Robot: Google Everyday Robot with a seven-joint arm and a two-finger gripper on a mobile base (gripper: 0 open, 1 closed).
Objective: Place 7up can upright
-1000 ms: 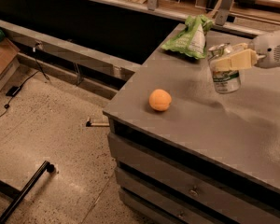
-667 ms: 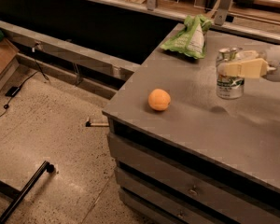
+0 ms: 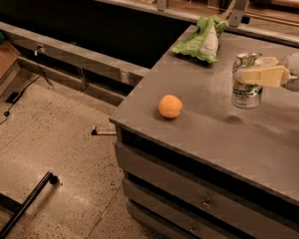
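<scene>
Two things sit on the grey counter (image 3: 214, 143). The 7up can (image 3: 246, 91) is held upright just above the counter, well back from the front edge and right of the middle. My gripper (image 3: 249, 68) reaches in from the right, closed on the can's upper half, with one finger (image 3: 261, 76) across its front and the other behind it. The orange (image 3: 170, 106) lies near the front left corner, well apart from the can. The green snack bag (image 3: 202, 39) lies near the far left corner, apart from both. Nothing sits between the can and the orange. Drawers (image 3: 189, 195) run below the front edge. On the floor to the left are a cardboard box (image 3: 2, 59) and a black bar (image 3: 25, 205).
</scene>
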